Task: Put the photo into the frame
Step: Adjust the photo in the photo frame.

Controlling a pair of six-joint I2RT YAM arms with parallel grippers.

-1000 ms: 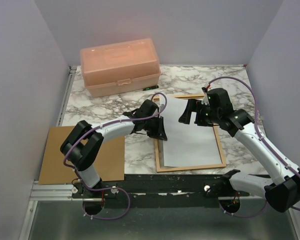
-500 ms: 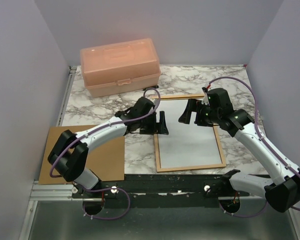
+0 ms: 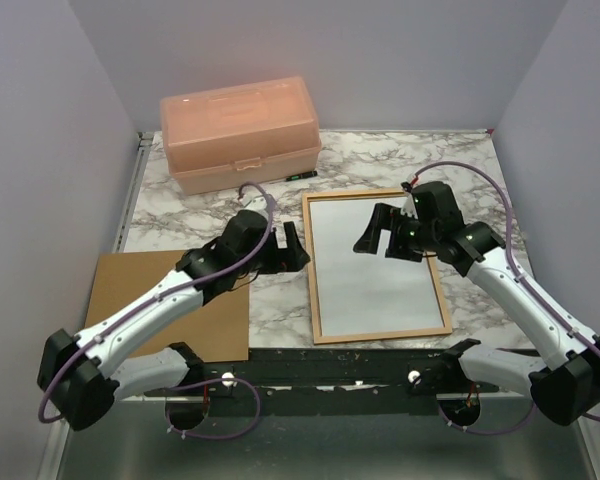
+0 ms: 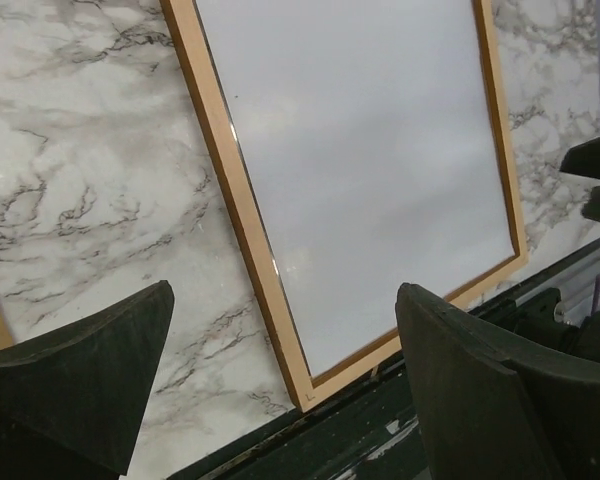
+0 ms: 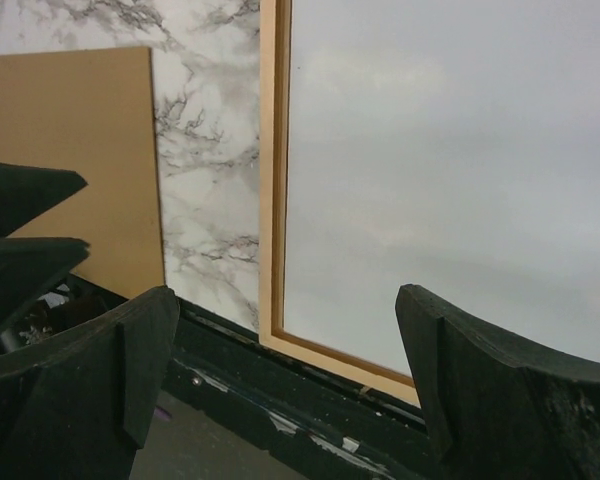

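**Photo sits white side up inside the frame**

The photo [image 3: 375,265] lies flat inside the frame [image 3: 311,275], its plain white back facing us. Its edges run parallel to the orange-brown border on every side we can see. We take it the frame lies face down, so the printed side looks out through the front. By our reading the photo is seated, and the task looks close to done.

The right claw [image 3: 380,234] hovers over the photo's far part, spread wide and holding nothing. From there it could press a lifted corner flat. The left claw [image 3: 294,246] hangs just left of the frame's far-left edge, over bare marble, also wide and empty. That keeps it off the paper.

The brown backing board [image 3: 227,318] lies well apart at the desk's [image 3: 205,210] near-left corner, probably set aside for closing the back. The pink plastic box [image 3: 240,132] stands at the far left, shut.

We count one photo, one frame, one backing board, one box and two claws.
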